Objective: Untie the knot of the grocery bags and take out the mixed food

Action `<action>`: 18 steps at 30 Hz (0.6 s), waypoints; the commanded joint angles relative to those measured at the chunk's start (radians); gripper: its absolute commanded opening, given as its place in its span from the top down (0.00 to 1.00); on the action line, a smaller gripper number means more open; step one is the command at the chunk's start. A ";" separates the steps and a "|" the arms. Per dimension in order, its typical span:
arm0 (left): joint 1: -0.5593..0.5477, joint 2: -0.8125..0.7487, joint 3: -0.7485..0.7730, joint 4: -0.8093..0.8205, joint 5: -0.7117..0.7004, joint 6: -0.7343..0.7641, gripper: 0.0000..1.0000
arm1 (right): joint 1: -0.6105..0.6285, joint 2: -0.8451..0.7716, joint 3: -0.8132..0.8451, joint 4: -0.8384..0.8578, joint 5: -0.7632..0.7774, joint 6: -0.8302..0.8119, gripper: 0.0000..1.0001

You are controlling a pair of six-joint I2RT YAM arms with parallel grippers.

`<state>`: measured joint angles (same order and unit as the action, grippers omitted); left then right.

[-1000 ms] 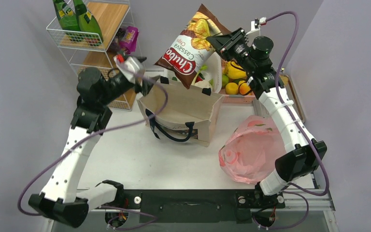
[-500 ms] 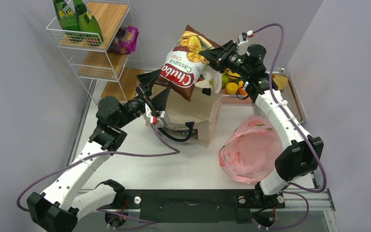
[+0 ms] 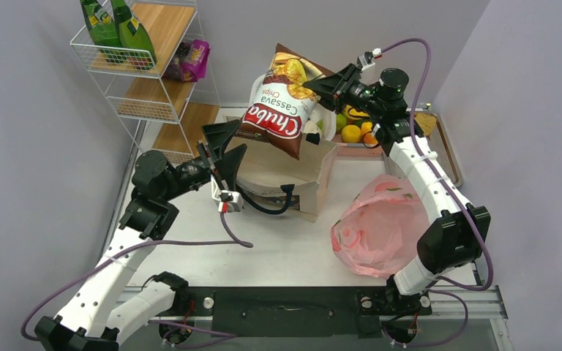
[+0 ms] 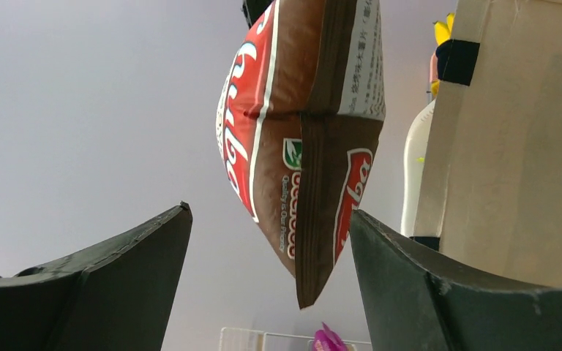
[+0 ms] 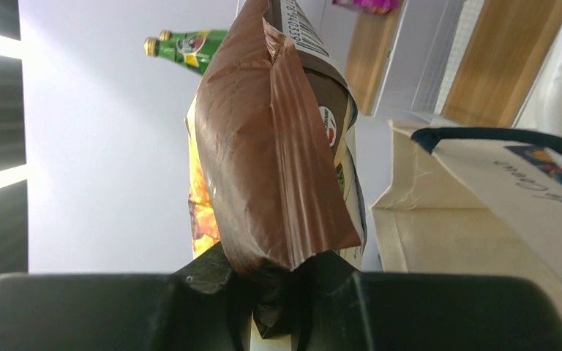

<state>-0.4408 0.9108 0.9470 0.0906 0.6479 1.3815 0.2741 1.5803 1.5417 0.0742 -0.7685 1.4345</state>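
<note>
1. We see the right gripper (image 3: 319, 82) pinched tight on 1 end seam of the brown snack packet (image 3: 278, 106).
2. The packet hangs in the air above the open beige tote (image 3: 296, 175).
3. Our left gripper (image 3: 228, 146) gapes wide and grips nothing, beside the tote's left rim and below the packet.
4. The pink plastic bag (image 3: 380, 227) lies slumped on the table (image 3: 263, 248), right of the tote.

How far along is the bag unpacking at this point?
Done: the pink bag lies untied and open; fruit sits at the back right, green bottles on the rack. In hand: the right pincer is shut on the cassava chips packet above the tote, the left pincer open below. Left: setting the packet down; the tote's contents are unclear.
</note>
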 commanded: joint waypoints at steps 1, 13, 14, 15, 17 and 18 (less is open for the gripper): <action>0.025 -0.061 -0.021 -0.066 0.115 0.097 0.23 | -0.004 -0.012 -0.006 0.122 -0.147 0.081 1.00; -0.037 -0.055 -0.024 -0.129 0.211 0.221 0.22 | 0.042 -0.002 -0.033 0.131 -0.305 0.138 1.00; -0.052 -0.051 -0.021 -0.115 0.218 0.231 0.22 | 0.048 -0.003 -0.039 0.128 -0.305 0.138 1.00; -0.060 -0.040 -0.018 -0.111 0.218 0.232 0.22 | 0.051 -0.006 -0.040 0.122 -0.306 0.136 1.00; -0.090 -0.023 -0.002 -0.078 0.207 0.230 0.22 | 0.062 -0.009 -0.047 0.116 -0.305 0.134 1.00; -0.111 -0.018 0.005 -0.057 0.200 0.220 0.22 | 0.065 -0.009 -0.050 0.114 -0.303 0.134 1.00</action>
<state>-0.4984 0.8639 0.9241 -0.0177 0.8204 1.5764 0.3161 1.5887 1.4933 0.1448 -1.0416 1.5288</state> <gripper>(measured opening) 0.775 0.134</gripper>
